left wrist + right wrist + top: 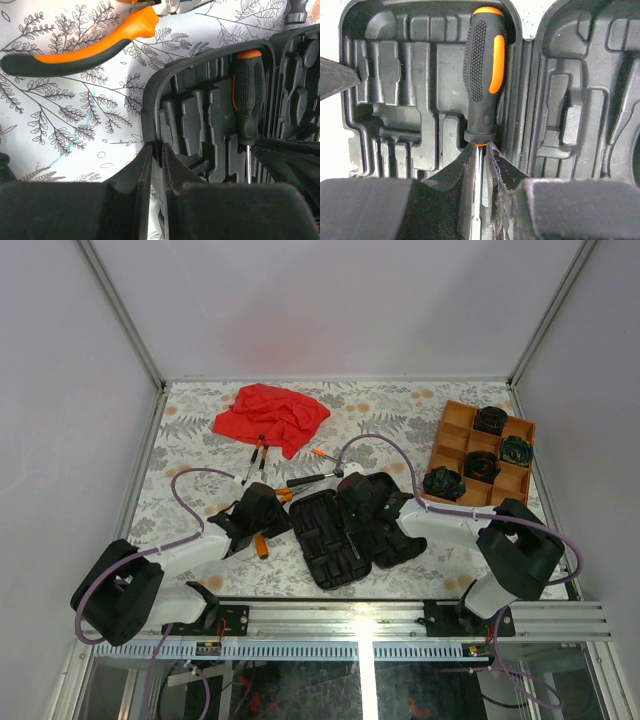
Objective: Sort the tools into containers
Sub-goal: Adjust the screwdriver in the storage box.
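Note:
The black tool case (322, 540) lies open in the middle of the table. My left gripper (270, 522) is shut on the case's left rim (152, 107), one finger on each side of the wall (156, 156). My right gripper (358, 522) is over the case and shut on the steel shaft of an orange-and-black screwdriver (484, 75), whose handle lies in a moulded slot; the jaws (480, 155) pinch just below the handle. The same screwdriver shows in the left wrist view (247, 97). Orange-handled pliers (75, 50) lie on the table beside the case.
The orange tray (455, 430) at the right holds several dark coiled bundles (443, 482). A red cloth (272, 415) lies at the back. Two screwdrivers (256, 455), another screwdriver (325, 455) and a hammer (308, 480) lie behind the case. A small orange piece (262, 545) lies by my left gripper.

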